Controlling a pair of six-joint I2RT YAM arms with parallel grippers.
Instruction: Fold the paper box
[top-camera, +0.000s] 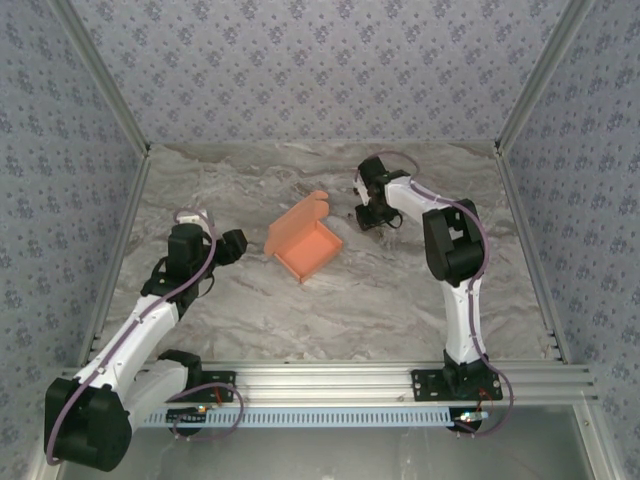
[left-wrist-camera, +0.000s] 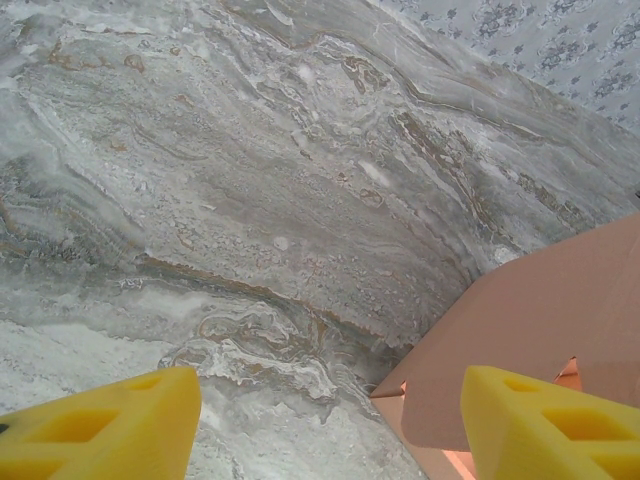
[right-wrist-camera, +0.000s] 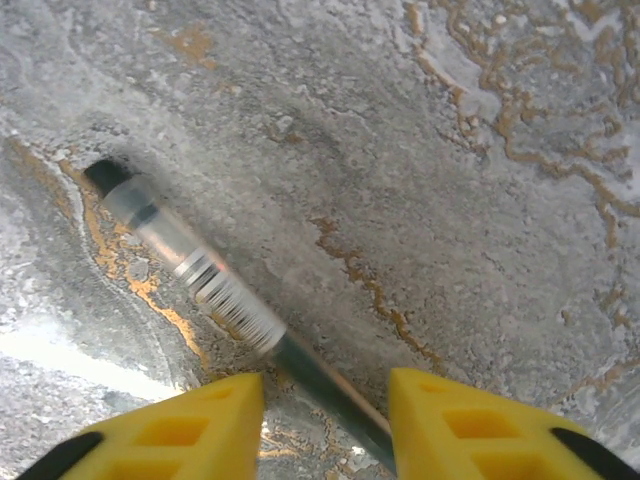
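Observation:
The paper box (top-camera: 305, 240) is salmon-orange card, standing on the marble table as an open tray with its lid flap raised at the back. My left gripper (top-camera: 238, 245) is just left of it and open. In the left wrist view the box (left-wrist-camera: 540, 320) sits beside the right fingertip of that gripper (left-wrist-camera: 330, 430), with bare table between the fingers. My right gripper (top-camera: 372, 218) is to the right of the box and behind it, low over the table. Its jaws (right-wrist-camera: 325, 420) stand apart around a pen (right-wrist-camera: 200, 280), with a gap on the left side.
The pen has a clear barrel, a black cap and a dark lower shaft, and lies diagonally on the marble. Patterned walls close the table (top-camera: 400, 300) at the back and both sides. A metal rail (top-camera: 340, 380) runs along the near edge.

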